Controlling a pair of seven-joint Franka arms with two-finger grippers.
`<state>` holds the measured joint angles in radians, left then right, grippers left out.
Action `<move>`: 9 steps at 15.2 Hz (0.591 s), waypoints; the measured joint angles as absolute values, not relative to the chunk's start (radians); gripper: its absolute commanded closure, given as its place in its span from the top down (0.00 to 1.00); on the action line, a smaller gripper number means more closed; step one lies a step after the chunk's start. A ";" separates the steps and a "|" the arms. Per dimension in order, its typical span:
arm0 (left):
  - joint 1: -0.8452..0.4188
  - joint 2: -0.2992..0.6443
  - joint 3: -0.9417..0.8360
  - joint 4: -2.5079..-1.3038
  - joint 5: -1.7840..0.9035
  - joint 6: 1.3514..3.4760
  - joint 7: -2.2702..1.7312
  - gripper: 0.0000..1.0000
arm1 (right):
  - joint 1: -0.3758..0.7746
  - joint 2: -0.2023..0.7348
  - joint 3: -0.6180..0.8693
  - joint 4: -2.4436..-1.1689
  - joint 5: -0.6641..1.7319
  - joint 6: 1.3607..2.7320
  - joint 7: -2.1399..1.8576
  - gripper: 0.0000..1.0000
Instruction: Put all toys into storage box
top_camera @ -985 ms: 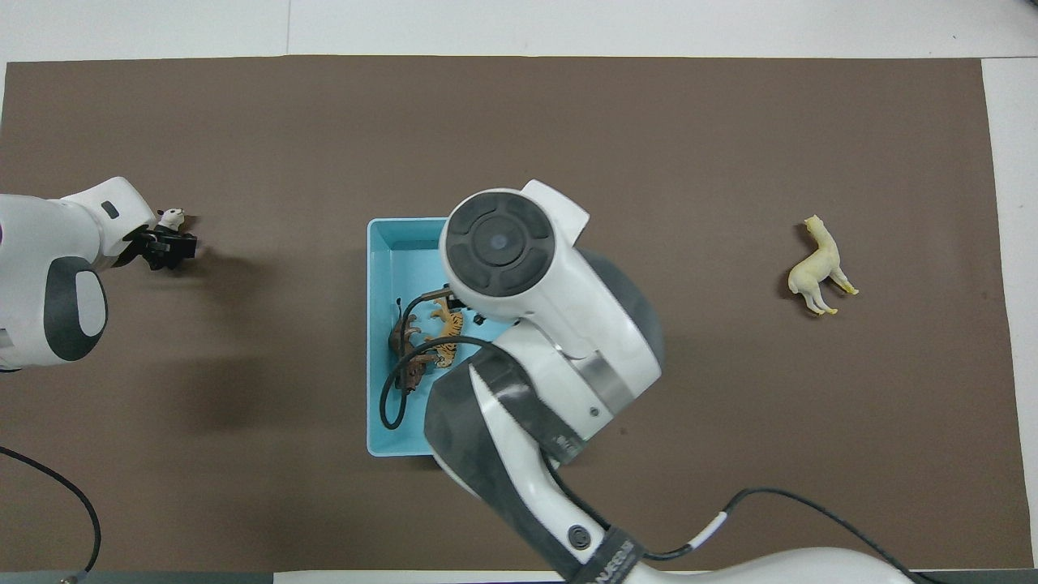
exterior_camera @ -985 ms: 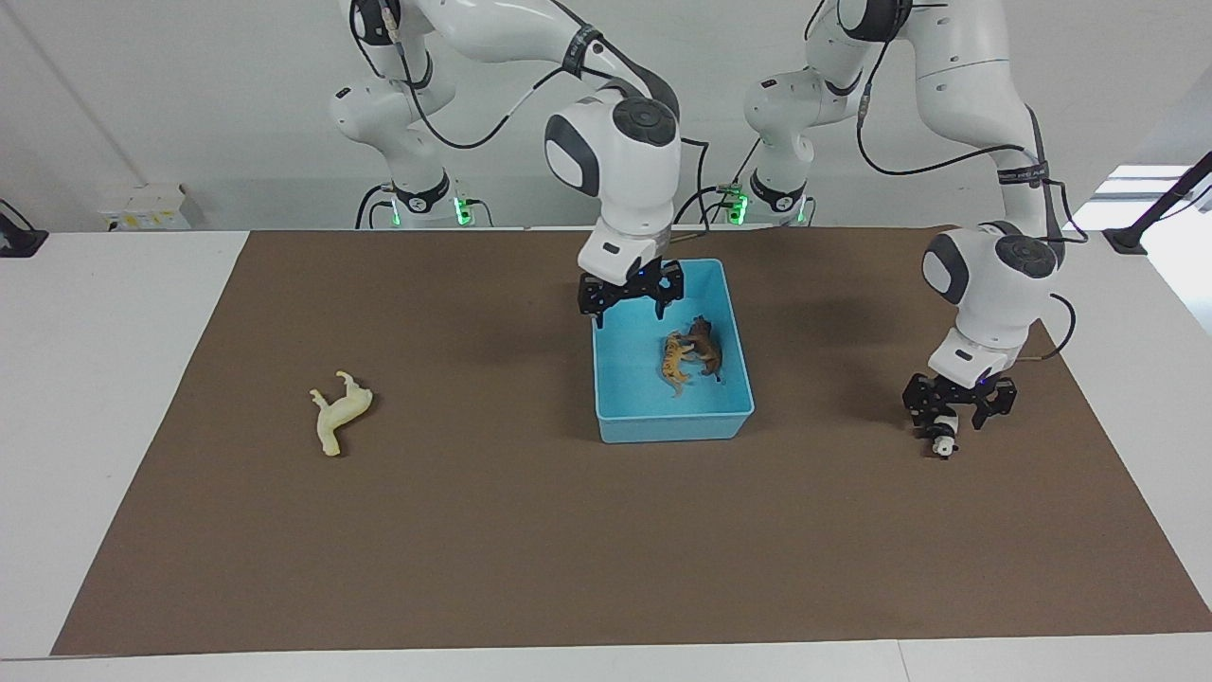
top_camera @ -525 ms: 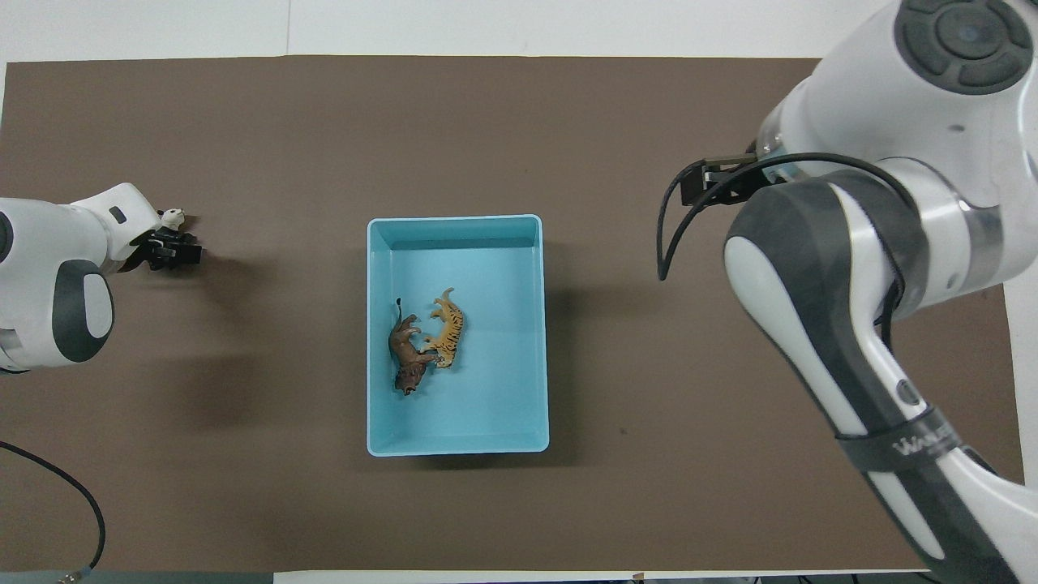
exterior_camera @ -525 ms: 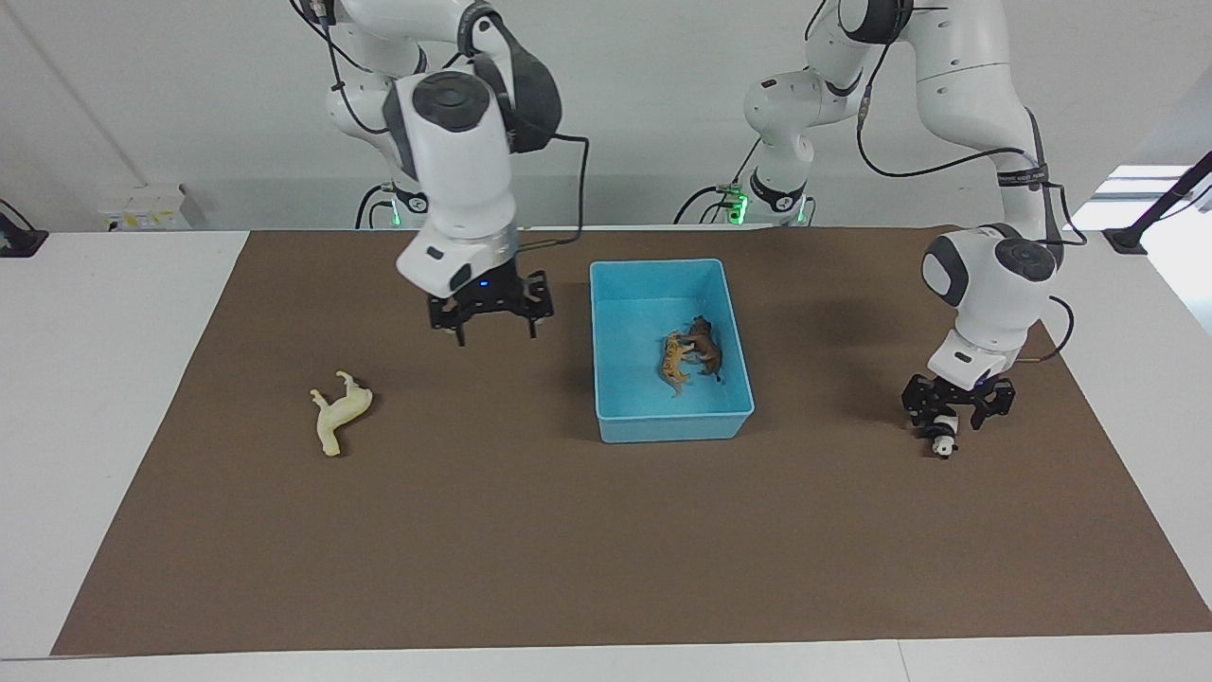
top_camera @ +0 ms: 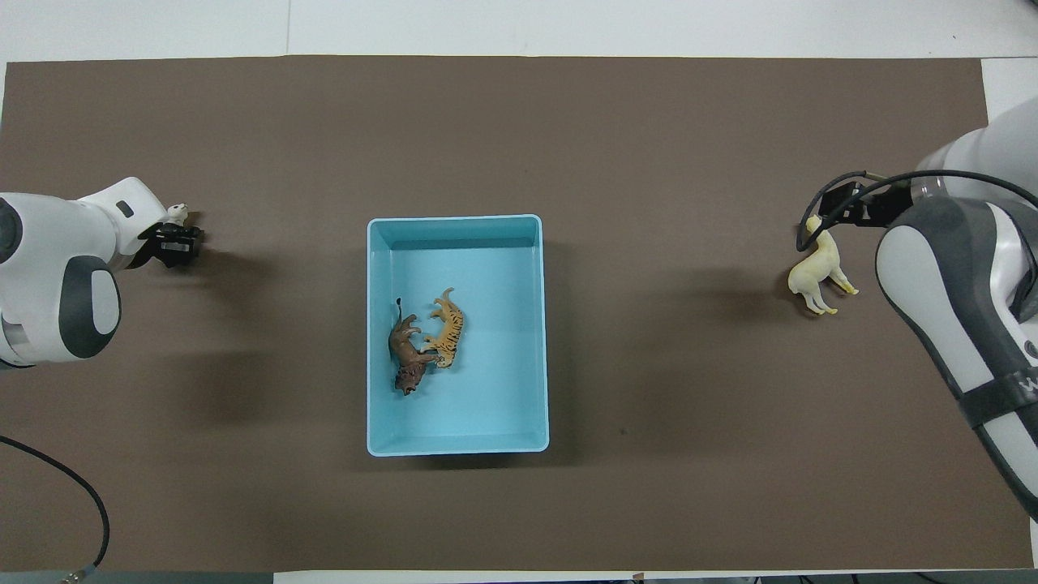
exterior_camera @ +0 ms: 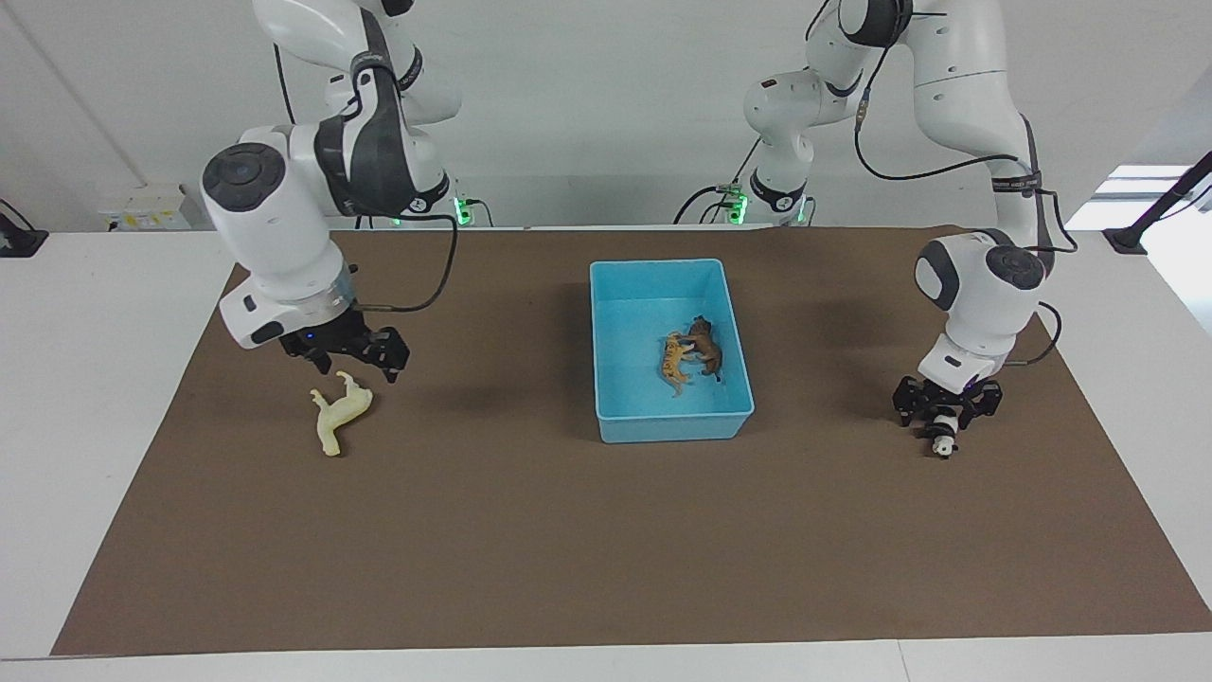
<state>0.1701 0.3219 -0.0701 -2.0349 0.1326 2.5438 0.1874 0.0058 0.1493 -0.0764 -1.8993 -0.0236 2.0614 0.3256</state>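
While tiger (exterior_camera: pixel 674 364) lies boxed, left fingers (exterior_camera: pixel 931 413) seemingly grip panda (exterior_camera: pixel 942 443).

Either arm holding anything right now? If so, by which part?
Right gripper is open over the horse, holding nothing. Left gripper is down at the panda on the mat; a hold, or its spot, can't be told.

White tabletop (exterior_camera: pixel 85 398), covered over most of its width by a brown mat (exterior_camera: pixel 530 530) with straight edges. Bare white strips at both ends and along the edge farthest from the robots. Plain pale wall (exterior_camera: pixel 587 114), evenly lit. Small white box with yellow labels (exterior_camera: pixel 147 206) against that wall at the right arm's end. Black clamp mounts (exterior_camera: pixel 21 237) at both ends of the tabletop. Bright window patch (exterior_camera: pixel 1141 185) at the left arm's end.
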 measured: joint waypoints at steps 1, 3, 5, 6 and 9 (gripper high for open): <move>0.158 0.320 -0.072 -1.993 0.133 2.466 0.155 0.00 | -0.019 0.133 -0.076 -1.964 -0.024 2.132 0.328 1.00; 0.111 0.303 -0.082 -1.859 0.130 2.241 0.058 0.00 | -0.056 0.121 -0.076 -2.057 -0.024 2.233 0.340 1.00; 0.036 0.252 -0.101 -1.731 0.104 2.013 -0.084 0.00 | -0.059 0.123 -0.075 -2.103 -0.024 2.305 0.387 1.00; -0.010 0.215 -0.117 -1.693 0.084 1.923 -0.174 0.00 | -0.056 0.127 -0.070 -2.115 -0.024 2.346 0.413 1.00; -0.180 0.109 -0.152 -1.690 0.063 1.795 -0.477 0.00 | -0.043 0.144 -0.058 -2.149 -0.024 2.462 0.483 1.00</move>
